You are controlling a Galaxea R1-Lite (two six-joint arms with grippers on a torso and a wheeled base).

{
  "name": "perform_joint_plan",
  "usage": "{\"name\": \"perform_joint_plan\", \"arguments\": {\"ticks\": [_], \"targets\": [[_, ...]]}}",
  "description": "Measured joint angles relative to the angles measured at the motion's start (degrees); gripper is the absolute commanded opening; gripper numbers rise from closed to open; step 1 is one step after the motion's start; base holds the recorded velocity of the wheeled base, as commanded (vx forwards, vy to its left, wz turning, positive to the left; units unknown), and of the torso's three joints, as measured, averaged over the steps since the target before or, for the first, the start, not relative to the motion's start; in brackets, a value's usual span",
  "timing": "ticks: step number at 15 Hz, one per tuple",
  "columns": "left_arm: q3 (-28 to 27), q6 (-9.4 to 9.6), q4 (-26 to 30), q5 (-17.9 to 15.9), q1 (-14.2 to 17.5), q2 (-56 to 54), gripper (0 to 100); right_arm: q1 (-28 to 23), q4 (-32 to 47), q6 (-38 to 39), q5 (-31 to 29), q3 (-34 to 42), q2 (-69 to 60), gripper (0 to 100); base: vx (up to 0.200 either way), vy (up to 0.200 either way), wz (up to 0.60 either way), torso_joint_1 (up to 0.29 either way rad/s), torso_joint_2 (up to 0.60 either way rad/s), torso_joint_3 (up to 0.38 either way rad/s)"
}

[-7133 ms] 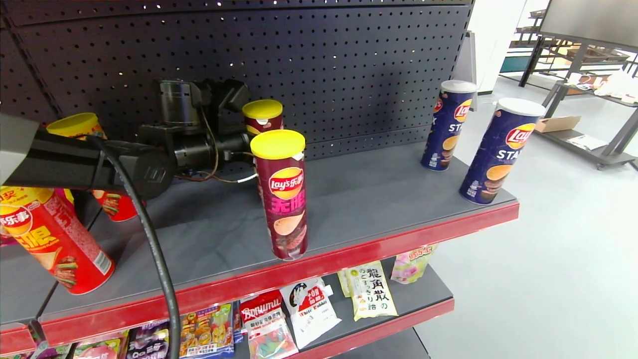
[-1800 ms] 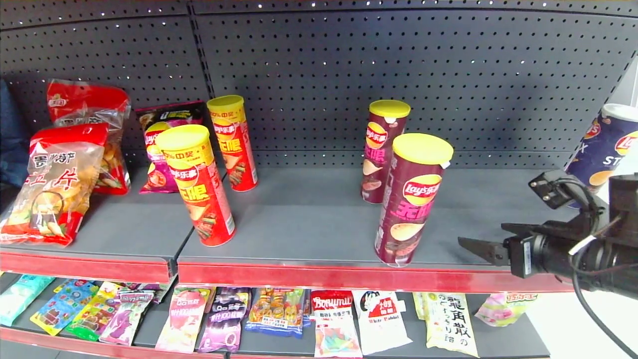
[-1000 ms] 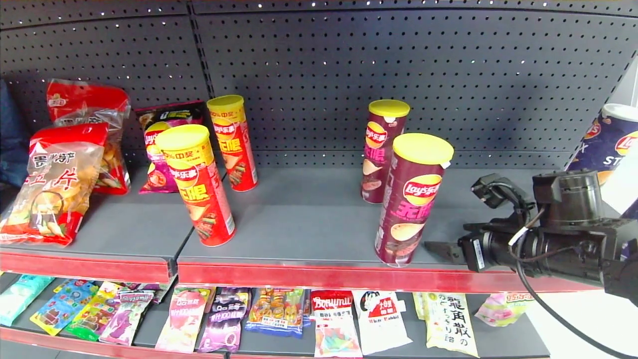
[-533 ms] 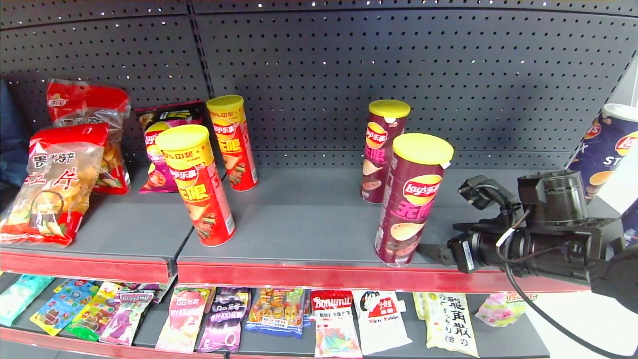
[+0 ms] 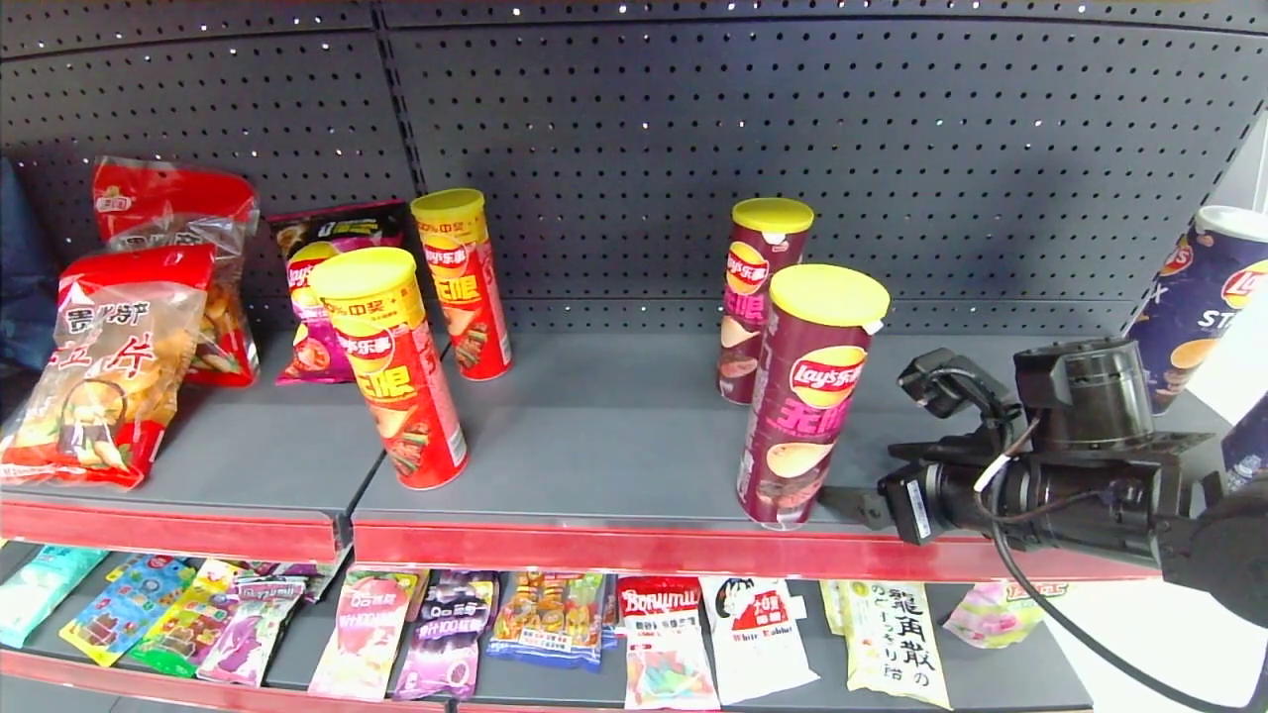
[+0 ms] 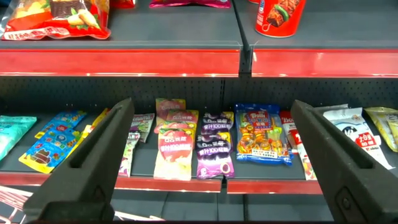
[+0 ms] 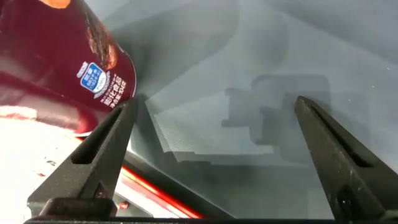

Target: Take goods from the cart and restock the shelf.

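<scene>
Now, eyes on the front maroon can [image 5: 804, 396], upright at the front lip of the upper shelf [image 5: 594, 446], lower right of centre in the head view. Its long axis is vertical, maybe with a touch of lean toward the frame's right. The right gripper [image 5: 860, 477] is in low from the right of frame, level with the can's foot, fingers spread wide.

Key point: the can sits off to the side of that spread, not inside it. In the right wrist view its rounded base [image 7: 74, 68] lies outside one finger [image 7: 115, 140], with the tip right at the rim. Touching or just shy, I can't call it.

So the right arm is the near one. The left gripper [image 6: 211, 106], jaws wide too, hangs facing the candy packets [image 6: 186, 146] on the lower shelf [image 6: 261, 185].

It's a glossy printed tube with a smooth curved wall and a yellow snap lid [image 5: 829, 294]. The deck is matte grey behind a red front strip [image 5: 594, 547], so I'd expect a slide before a tip. A second maroon can [image 5: 758, 297] stands just behind.
</scene>
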Motion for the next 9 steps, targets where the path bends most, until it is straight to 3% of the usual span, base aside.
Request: {"name": "perform_joint_plan", "arguments": {"ticks": [9], "targets": [[0.00, -0.05, 0.00, 0.00, 0.00, 0.00, 100, 1.71, 0.05, 0.24, -0.35, -2.05, 1.67, 100, 0.000, 0.000, 0.00, 0.000, 0.00, 0.000]]}}
